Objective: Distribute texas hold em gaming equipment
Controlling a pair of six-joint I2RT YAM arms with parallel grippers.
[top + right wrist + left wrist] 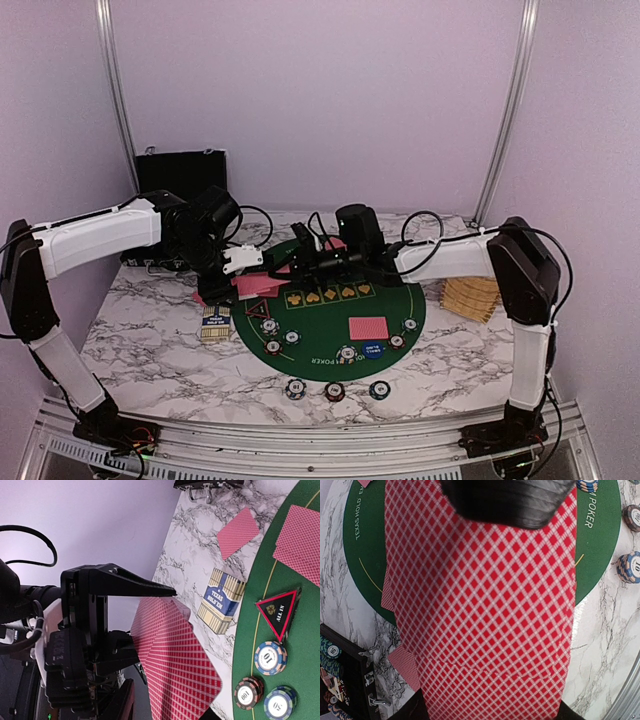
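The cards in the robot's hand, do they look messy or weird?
Yes, a bit messy. The red-backed cards pinched in the left hand are not a tidy stack. They sit splayed in a crooked fan, with stepped edges sticking out at different angles.

Left arm (100,235): stretched inward from the near-left corner.
Left gripper (250,262): clamped on red-backed cards (480,620).
Right gripper (298,262): close beside the left one, jaw spread unclear.

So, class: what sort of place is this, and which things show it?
Probably a lab robot booth: plain lilac wall panels in metal rails, a round green poker mat on a marble-patterned table.
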